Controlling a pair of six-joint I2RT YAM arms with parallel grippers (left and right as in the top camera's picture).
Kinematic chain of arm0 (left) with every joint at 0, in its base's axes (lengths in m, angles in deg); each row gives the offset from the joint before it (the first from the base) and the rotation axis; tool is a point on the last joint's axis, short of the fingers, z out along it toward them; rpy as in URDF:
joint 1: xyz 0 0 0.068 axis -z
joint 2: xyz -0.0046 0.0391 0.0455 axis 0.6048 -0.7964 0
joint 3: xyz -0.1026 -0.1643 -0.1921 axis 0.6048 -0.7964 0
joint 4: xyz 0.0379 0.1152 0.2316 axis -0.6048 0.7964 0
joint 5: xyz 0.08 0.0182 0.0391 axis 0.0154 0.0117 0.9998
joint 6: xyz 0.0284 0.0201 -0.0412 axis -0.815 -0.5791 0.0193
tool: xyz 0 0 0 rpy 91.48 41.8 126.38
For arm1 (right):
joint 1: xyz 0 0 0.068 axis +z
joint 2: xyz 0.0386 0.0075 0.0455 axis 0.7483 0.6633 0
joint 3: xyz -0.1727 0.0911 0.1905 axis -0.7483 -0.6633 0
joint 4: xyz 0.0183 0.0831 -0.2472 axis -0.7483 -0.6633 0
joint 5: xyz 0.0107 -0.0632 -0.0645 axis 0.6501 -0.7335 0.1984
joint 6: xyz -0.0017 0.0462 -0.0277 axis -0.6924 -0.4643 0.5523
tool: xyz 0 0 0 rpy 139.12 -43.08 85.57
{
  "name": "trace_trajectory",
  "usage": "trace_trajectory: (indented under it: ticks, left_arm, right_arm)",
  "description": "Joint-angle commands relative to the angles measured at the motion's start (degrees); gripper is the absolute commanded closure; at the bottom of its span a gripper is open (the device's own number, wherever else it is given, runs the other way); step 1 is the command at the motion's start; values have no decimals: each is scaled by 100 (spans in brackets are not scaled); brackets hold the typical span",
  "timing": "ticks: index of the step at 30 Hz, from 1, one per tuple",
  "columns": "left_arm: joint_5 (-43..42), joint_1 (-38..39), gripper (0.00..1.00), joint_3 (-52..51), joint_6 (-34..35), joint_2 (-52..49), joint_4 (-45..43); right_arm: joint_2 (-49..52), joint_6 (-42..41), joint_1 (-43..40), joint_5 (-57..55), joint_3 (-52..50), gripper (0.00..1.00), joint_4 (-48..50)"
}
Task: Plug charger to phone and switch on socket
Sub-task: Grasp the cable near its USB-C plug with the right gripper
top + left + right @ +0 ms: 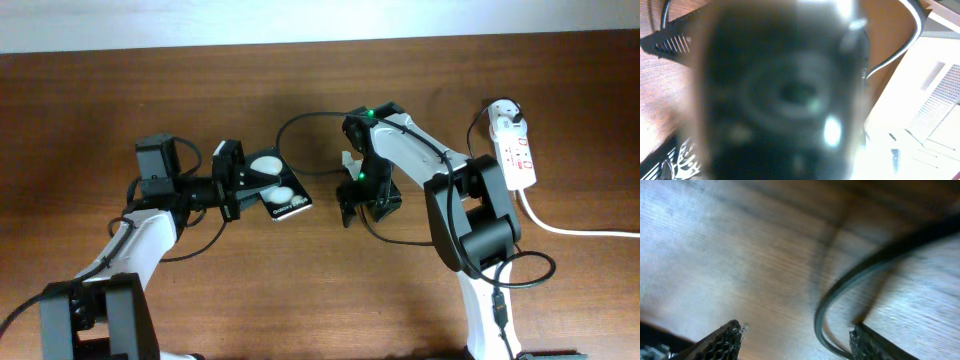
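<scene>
The black phone (280, 192) with two round white reflections lies tilted left of centre. My left gripper (232, 183) is closed on its left end. In the left wrist view the phone (785, 95) is a dark blur that fills the middle of the frame and hides the jaws. My right arm's own black cable (310, 116) loops out beside the phone. My right gripper (365, 208) is open low over the table. In the right wrist view the charger's cable (840, 287) curves between the fingers (796, 330), close to the right one. Its plug tip is hidden. The white socket (518, 155) lies far right.
A white adapter (506, 114) sits at the socket's far end. A thick white cord (575, 229) runs from the socket off the right edge. Another black cable (405, 239) trails in front of the right arm's base. The table's far edge meets a pale wall.
</scene>
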Motion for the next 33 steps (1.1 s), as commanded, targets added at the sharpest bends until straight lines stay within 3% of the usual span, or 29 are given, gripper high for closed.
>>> trace_trajectory:
  ticks: [1, 6, 9, 14, 16, 22, 26, 33]
  left_arm:
    - [-192, -4, 100, 116, -118, 13, -17]
    - [-192, -4, 100, 116, -118, 13, -15]
    - [-192, -4, 100, 116, -160, 13, -15]
    - [-190, -4, 100, 116, -160, 13, -15]
    - [-192, -4, 100, 116, -160, 13, -15]
    - [-192, -4, 100, 116, -160, 13, -15]
    - [-192, -4, 100, 116, -160, 13, -17]
    - [-192, -4, 100, 116, -157, 13, -15]
  right_arm:
    - [140, -103, -181, -356, -72, 21, 461]
    - [140, -1838, -522, -1451, -72, 15, 1386]
    - [140, -2651, -809, -1510, -72, 1, 1982]
    - [140, -3060, -857, -1543, -72, 2, 2271]
    - [140, -3064, -850, -1541, -72, 18, 2334]
    - [140, -3960, -863, -1644, -72, 51, 2358]
    - [140, -3960, -866, -1843, -72, 65, 2354]
    - [140, -4092, -866, -2011, -72, 71, 2330]
